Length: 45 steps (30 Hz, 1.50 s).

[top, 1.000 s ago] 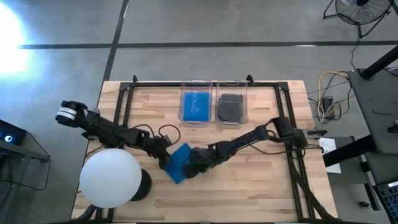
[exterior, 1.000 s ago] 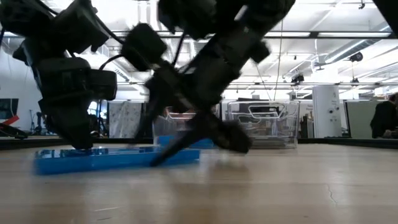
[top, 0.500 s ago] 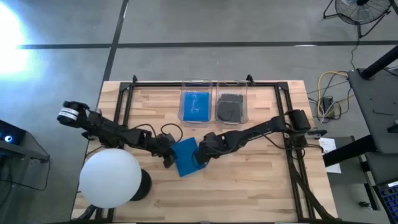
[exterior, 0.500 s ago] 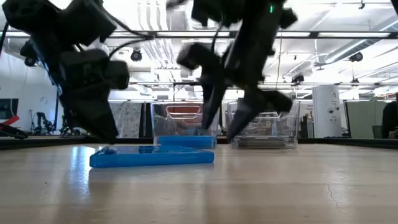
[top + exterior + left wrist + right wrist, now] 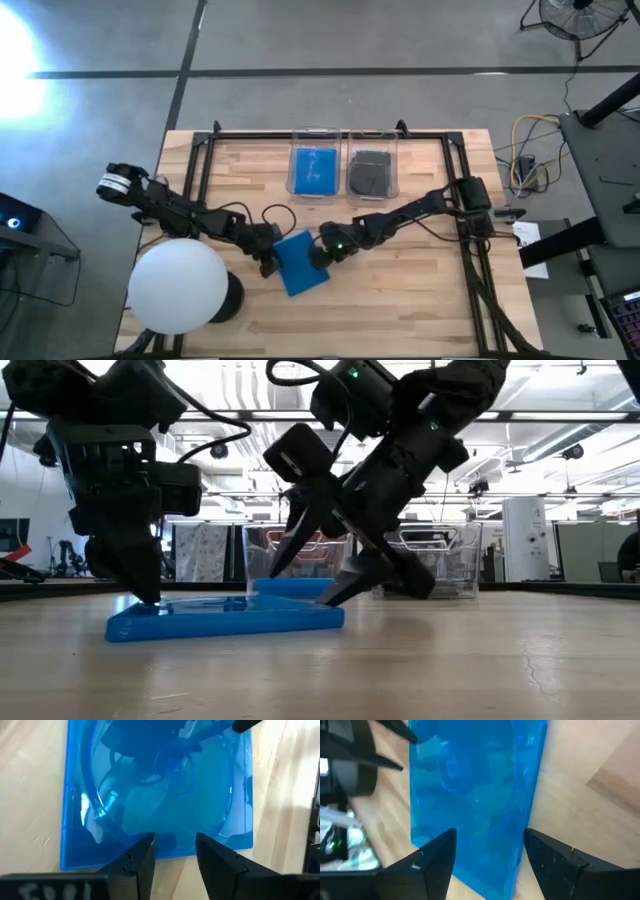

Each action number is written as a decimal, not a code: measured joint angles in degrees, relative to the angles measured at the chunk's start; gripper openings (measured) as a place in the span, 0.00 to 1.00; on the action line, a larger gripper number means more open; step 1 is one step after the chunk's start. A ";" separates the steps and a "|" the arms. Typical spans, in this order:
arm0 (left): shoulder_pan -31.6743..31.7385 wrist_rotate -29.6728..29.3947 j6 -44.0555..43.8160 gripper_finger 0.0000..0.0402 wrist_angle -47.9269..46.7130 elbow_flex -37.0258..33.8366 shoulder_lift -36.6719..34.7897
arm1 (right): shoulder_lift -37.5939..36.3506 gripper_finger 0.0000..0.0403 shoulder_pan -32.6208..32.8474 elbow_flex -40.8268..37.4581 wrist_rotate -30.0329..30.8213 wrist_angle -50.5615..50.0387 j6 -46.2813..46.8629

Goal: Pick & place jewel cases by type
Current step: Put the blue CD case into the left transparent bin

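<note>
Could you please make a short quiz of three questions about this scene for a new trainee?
1. True or false: the blue jewel case on the table lies between the left claw and the right claw.
2. What does the left clear bin hold? A) a blue case B) a dark case C) nothing
3. Fill in: the large white sphere stands on the ____ arm's side of the table.

Key: 1 true; 2 A; 3 left
</note>
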 joint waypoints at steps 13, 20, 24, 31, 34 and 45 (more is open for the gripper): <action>0.74 -4.66 4.55 0.31 2.87 6.01 0.76 | -2.34 0.57 -1.15 1.63 -5.11 8.22 -7.40; 0.76 -11.41 11.96 0.31 -18.31 15.19 -3.08 | -3.91 0.57 -1.38 1.61 -3.21 9.72 -8.38; 0.85 -18.27 12.52 0.31 -31.60 18.16 -6.64 | -3.98 0.57 -1.57 1.50 -2.09 9.11 -7.12; 1.02 -22.55 5.65 0.31 -38.76 15.72 -10.01 | -4.24 0.57 -1.37 1.38 -0.61 -1.44 -3.07; 1.16 -22.16 0.23 0.31 -39.71 11.88 -9.87 | -4.24 0.57 -1.39 0.70 -0.17 -2.45 -2.57; 1.44 -12.61 -5.56 0.31 -21.44 0.70 -8.88 | 2.67 0.57 -2.11 2.46 2.41 3.03 1.93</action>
